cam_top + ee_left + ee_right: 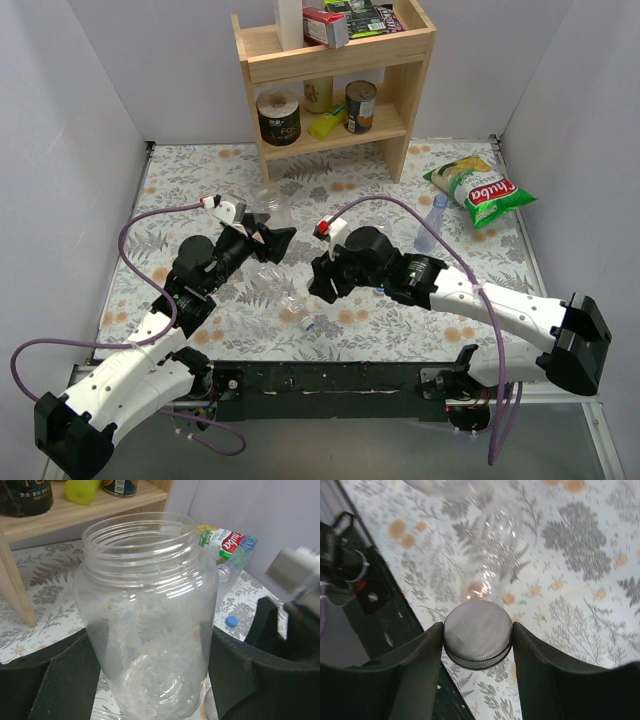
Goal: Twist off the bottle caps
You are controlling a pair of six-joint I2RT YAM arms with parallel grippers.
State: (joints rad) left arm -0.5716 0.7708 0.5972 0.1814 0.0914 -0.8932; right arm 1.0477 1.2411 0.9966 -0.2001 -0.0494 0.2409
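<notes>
Gripping status, left side first: left gripper [266, 240] is clamped on the wide-mouthed clear bottle [145, 605], one finger [50, 680] on each side of the body. The bottle is upright in the left wrist view. Its mouth is open, threads bare, no cap on it.

Behind it, mid-back of the table [180, 180]: wooden shelf [330, 60] holding tin cans [278, 117] and a yellow bottle [326, 122].

Between the two grippers a clear bottle [278, 290] lies on its side on the table. It's blurred in the right wrist view, so I can't tell whether it's capped.

Right gripper [322, 280] is pinching the silver cap [478, 641] edge-on between its fingers [415, 665], flat face toward the wrist camera. The cap is held above the table, apart from the wide-mouthed clear bottle.

Further right, a loose blue cap [231, 621] sits on the table. The blue-tinted bottle [432, 222] is well apart from both grippers, with no cap on its neck. The chips bag [480, 190] lies just beside it, toward the far right corner.
</notes>
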